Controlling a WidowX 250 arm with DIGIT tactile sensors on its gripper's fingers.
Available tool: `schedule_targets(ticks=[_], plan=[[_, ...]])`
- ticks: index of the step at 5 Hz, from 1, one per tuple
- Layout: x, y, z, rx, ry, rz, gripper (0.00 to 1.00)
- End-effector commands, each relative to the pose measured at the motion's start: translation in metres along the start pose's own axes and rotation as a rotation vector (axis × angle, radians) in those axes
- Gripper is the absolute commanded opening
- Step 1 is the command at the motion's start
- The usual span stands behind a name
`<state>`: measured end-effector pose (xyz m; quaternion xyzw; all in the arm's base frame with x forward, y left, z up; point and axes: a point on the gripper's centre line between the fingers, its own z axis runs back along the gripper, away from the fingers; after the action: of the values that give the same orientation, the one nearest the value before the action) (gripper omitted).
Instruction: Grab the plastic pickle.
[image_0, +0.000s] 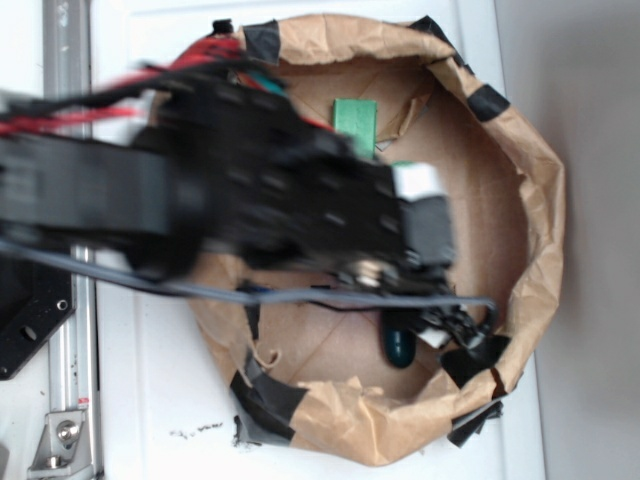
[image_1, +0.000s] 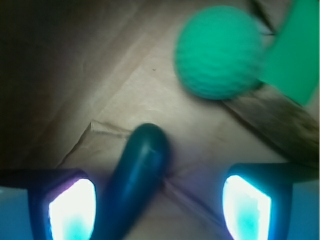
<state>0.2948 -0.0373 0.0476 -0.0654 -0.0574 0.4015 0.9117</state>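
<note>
The plastic pickle (image_1: 136, 175) is a glossy dark green oblong lying on the brown paper floor. In the wrist view it runs up from the bottom edge between my two fingers, close to the left finger (image_1: 72, 210) and well apart from the right one. My gripper (image_1: 159, 200) is open and holds nothing. From the exterior view the pickle (image_0: 400, 345) shows one rounded end near the front wall of the paper container, with my gripper (image_0: 445, 328) just above and beside it. The arm hides the rest of the pickle.
A light-green dimpled ball (image_1: 218, 51) lies beyond the pickle, touching a flat light-green block (image_1: 292, 55) (image_0: 355, 125). All sit inside a taped brown paper container with a raised crumpled rim (image_0: 540, 200) on a white table (image_0: 150, 380). A grey cable (image_0: 300, 297) crosses the container.
</note>
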Motion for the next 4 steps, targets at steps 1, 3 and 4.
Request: schedule_targets(ticks=[1, 3, 4], plan=[[0.014, -0.007, -0.007, 0.138, 0.038, 0.076, 0.26], [0.011, -0.007, -0.002, 0.033, 0.027, 0.006, 0.0], [0.017, -0.008, 0.025, -0.103, -0.014, -0.212, 0.0]])
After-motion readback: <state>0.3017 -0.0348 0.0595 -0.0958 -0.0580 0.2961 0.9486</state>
